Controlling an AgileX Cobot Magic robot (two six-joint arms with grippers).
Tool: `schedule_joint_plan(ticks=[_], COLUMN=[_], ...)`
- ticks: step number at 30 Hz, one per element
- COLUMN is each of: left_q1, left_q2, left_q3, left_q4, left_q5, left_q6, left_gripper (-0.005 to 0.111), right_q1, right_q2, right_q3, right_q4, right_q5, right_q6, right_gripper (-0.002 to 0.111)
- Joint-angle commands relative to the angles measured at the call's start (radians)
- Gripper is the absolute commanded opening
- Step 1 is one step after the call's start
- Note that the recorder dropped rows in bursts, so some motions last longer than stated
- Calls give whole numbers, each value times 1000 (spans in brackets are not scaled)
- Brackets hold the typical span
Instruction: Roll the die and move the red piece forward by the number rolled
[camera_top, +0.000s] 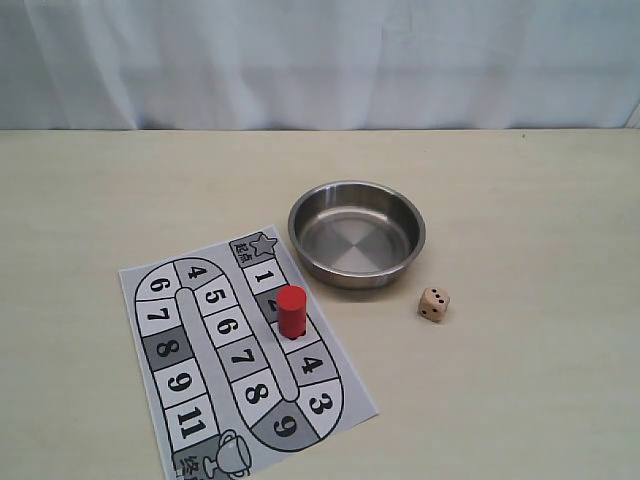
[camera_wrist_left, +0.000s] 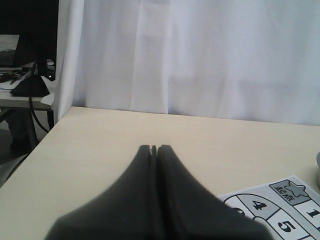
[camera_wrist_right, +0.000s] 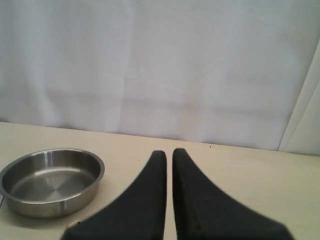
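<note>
Pale, round-cornered wooden die (camera_top: 433, 305) on the matte beige counter (camera_top: 520, 200), about mid-counter, near a shiny round steel bowl (camera_top: 300, 240). Smooth cylindrical red piece (camera_top: 291, 312) upright on a printed paper board (camera_top: 213, 300) toward the near-left corner. Black, tapered left end effector (camera_wrist_left: 154, 148) and right end effector (camera_wrist_right: 169, 152): closed, empty.

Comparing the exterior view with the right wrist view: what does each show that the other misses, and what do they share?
Only the exterior view shows the whole die and the red piece standing on the numbered game board. Only the right wrist view shows the right gripper, its fingers nearly together, holding nothing. Both show the empty steel bowl, the pale table and the white curtain behind.
</note>
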Motion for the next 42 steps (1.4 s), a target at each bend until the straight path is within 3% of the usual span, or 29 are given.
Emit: schedule_joint_plan(ticks=[1,42], left_q1=[-6,-6], left_q2=[-1,-1], left_q3=[-6,-6], left_q4=[-2,-2], left_q5=[-5,-5], left_q6=[-2,-2], left_gripper=[0,0], right_q1=[-1,-37], right_q2=[-5,-5], right_q3=[4,4], right_q4=[-22,-17], right_q5=[83,104], right_q6=[-10,-3], right_gripper=[4,4])
